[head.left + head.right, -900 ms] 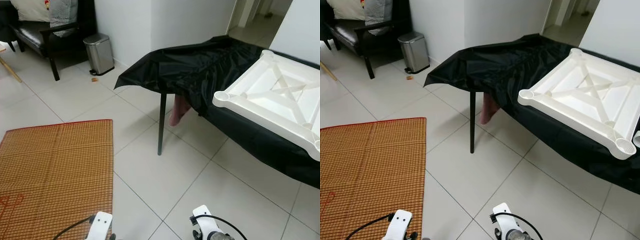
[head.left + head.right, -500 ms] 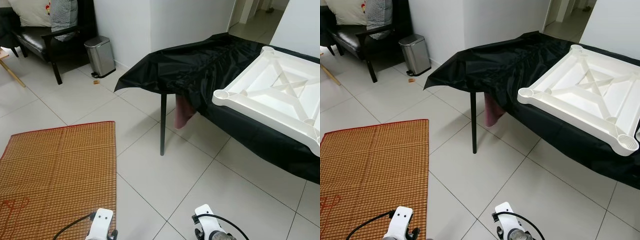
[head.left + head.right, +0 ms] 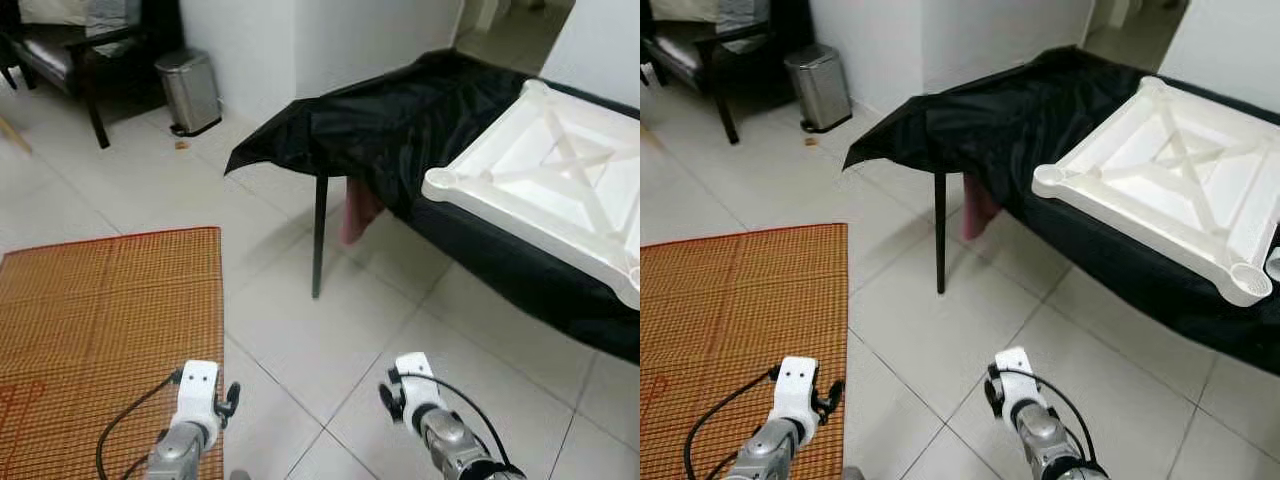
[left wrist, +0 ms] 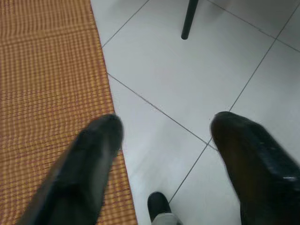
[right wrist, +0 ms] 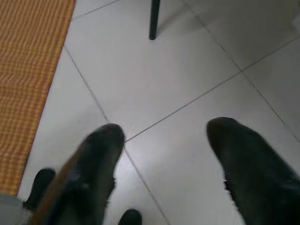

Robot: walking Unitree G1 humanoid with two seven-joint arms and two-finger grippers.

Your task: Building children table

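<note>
One white tabletop (image 3: 1170, 190) upturned; leg socket (image 3: 1248, 280) perhaps blurred.

Tabletop (image 3: 560, 180) on table (image 3: 400, 130), mat (image 3: 100, 330) left

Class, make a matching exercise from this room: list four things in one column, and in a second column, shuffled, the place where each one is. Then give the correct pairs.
Things
1. white tabletop
2. woven mat
3. metal bin
4. left pincer

Places
A. flat on the tiled floor, on the robot's left
B. by the white wall, next to the dark chair
C. upside down on the black cloth
D. open, above the mat's edge and the tiles

Pairs: 1-C, 2-A, 3-B, 4-D
</note>
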